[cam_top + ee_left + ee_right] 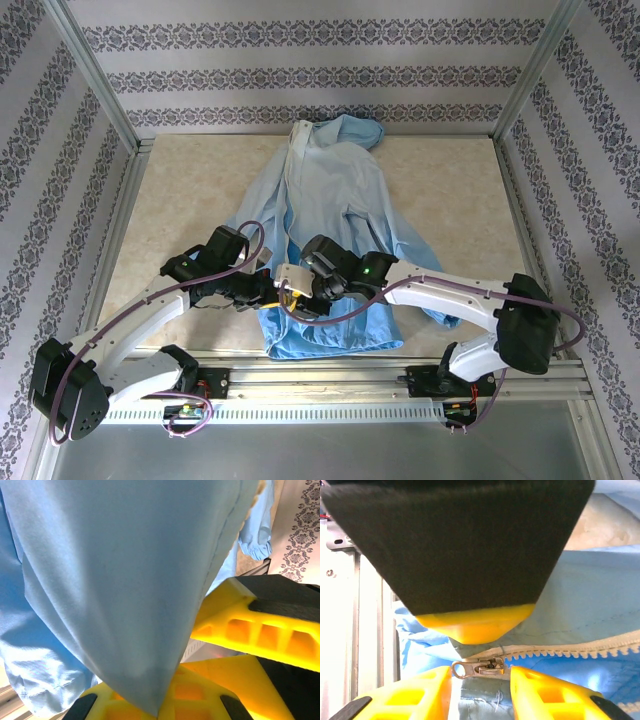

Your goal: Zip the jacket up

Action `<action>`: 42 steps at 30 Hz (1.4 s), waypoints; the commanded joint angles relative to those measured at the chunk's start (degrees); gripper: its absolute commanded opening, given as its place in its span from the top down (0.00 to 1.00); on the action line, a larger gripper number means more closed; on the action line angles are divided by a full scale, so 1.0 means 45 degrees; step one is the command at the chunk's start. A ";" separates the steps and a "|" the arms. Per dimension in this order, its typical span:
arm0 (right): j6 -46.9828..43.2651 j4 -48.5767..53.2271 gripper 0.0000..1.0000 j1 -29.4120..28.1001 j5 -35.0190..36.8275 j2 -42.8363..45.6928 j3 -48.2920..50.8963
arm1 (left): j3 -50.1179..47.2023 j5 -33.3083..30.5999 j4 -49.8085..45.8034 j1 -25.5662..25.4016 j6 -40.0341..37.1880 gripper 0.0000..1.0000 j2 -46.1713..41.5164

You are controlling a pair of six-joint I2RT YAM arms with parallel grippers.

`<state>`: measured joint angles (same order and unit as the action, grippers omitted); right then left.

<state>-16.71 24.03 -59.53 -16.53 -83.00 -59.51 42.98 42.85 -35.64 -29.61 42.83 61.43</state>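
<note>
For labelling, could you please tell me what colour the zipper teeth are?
The zipper teeth are cream-white; right wrist view.

Jacket (330,190) on table (190,190); left hand (185,660), right hand (481,685) at near hem (330,345)

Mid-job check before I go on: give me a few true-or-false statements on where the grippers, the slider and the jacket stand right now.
1. The left gripper is shut on a fold of the jacket. True.
2. The zipper slider sits between the fingers of the right gripper. True.
3. The jacket is zipped to the collar. False: the zipper slider is low on the front, near the hem.
4. The hood lies at the near edge of the table. False: it lies at the far end.
</note>
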 commanded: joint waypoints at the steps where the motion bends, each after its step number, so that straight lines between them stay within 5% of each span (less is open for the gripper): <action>1: 0.0070 0.0246 0.68 -0.0090 0.0193 0.0336 0.0081 | 0.0185 -0.0048 -0.0305 0.0095 -0.0227 1.00 -0.0181; 19: 0.0349 -0.0145 0.67 -0.0408 -0.0114 -0.0445 -0.0076 | 0.0066 -0.0120 -0.0077 0.0095 -0.0045 1.00 -0.0236; 33: 0.0864 -0.0405 0.53 -0.0417 -0.0207 -0.0840 -0.0276 | 0.0166 -0.0105 -0.0033 0.0095 -0.0084 1.00 -0.0107; 42: 0.1128 -0.0499 0.67 -0.0385 0.0470 -0.0821 -0.0162 | 0.0149 -0.0154 -0.0227 0.0094 -0.0203 1.00 -0.0141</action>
<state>-12.27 22.26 -61.01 -15.66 -86.59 -59.53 42.98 41.78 -35.62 -29.61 42.81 61.43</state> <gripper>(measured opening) 0.347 0.037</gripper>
